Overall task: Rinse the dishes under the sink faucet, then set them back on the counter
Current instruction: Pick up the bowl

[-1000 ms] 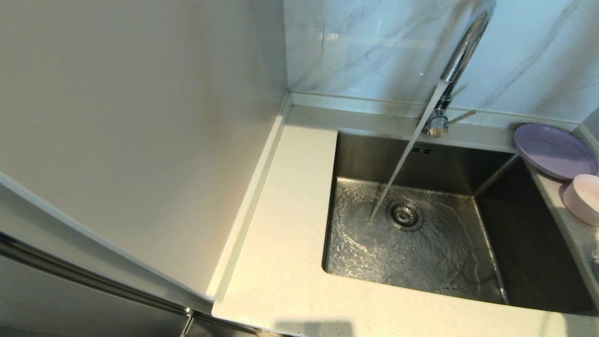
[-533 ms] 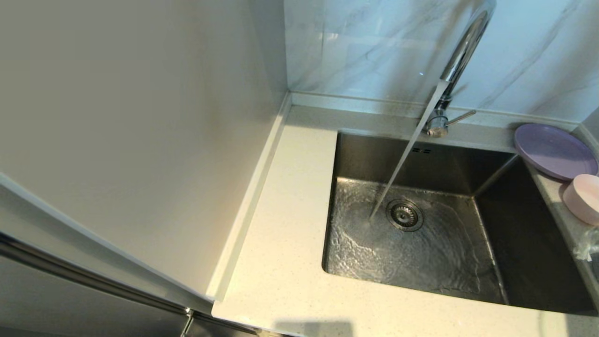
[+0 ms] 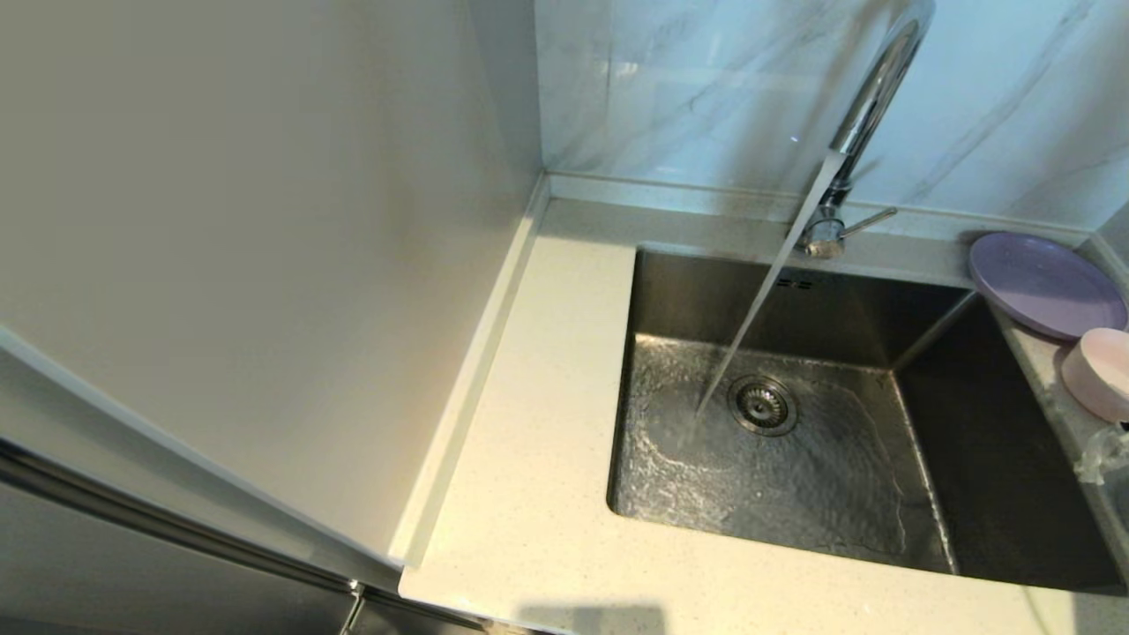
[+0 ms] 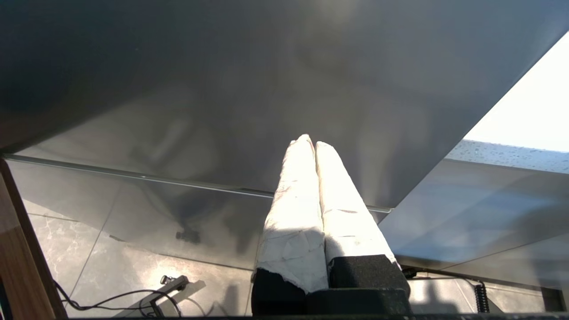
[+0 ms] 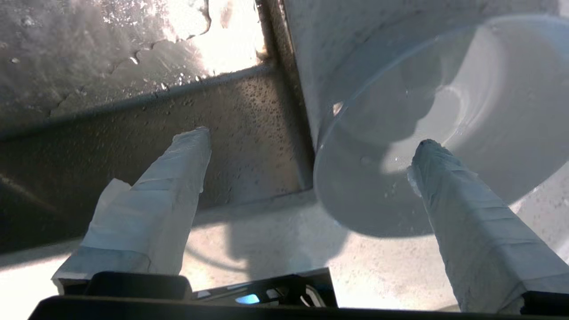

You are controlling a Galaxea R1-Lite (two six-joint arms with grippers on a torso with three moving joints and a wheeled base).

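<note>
Seen from above: deep rectangular brushed stainless-steel sink (image 3: pixel 935 459) set into a cream-white speckled stone counter (image 3: pixel 529 494). Tall shiny chrome gooseneck faucet (image 3: pixel 869 97) at the back edge, thin side lever pointing right. Running water (image 3: pixel 758 300) slanting down to the basin floor just left of the round drain strainer (image 3: pixel 764 405), spreading in ripples. Flat lilac plate (image 3: pixel 1045 284) on the counter at the sink's back right corner; pale pink bowl (image 3: pixel 1101 372) just in front of it. Crinkled transparent bit (image 3: pixel 1107 451) at the right edge, identity unclear. Grey-veined marble wall (image 3: pixel 688 88) behind, plain cream panel (image 3: pixel 247 229) on the left.
</note>
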